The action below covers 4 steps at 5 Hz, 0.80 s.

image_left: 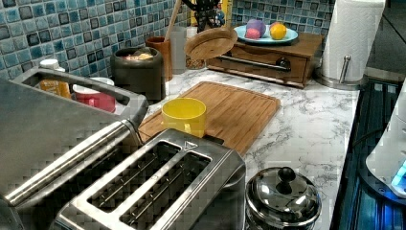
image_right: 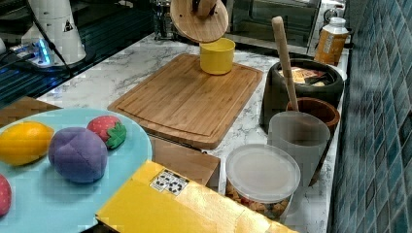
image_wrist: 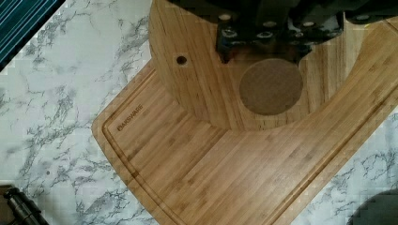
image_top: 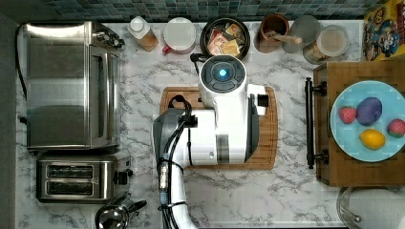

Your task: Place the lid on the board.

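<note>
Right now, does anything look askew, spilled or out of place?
Only the lid: it hangs tilted in the air above the board, held by the gripper, not lying flat. Nothing looks spilled or damaged.

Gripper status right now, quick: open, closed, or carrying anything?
Gripper: closed on the lid, holding it tilted in the air above the board, not touching it.

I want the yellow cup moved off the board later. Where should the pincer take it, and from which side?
Grip the yellow cup by its rim, coming straight down, one finger inside and one outside the wall. It stands upright and open-topped on the board, and its plain round wall looks too wide to span. This is a judgement.
</note>
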### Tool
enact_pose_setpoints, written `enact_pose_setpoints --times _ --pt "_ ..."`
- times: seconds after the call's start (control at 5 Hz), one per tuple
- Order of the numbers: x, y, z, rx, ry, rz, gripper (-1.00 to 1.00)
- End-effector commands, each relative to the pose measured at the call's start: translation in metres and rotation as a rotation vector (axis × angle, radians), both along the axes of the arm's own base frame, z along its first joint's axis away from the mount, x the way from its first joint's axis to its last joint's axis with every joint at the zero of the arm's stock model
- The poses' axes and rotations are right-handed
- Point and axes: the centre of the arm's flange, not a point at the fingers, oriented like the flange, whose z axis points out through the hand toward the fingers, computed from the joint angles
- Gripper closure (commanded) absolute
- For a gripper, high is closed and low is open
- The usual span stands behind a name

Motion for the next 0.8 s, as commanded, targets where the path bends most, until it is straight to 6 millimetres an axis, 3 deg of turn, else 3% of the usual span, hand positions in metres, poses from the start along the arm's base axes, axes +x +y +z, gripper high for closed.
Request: enact_pose_setpoints --times 0.2,0.8 --pt "-0.011 0.011 -0.01 -0.041 -0.027 0.005 1.0" --pt "-0.041 -0.032 -0.034 -0.195 -0.204 -0.146 1.0"
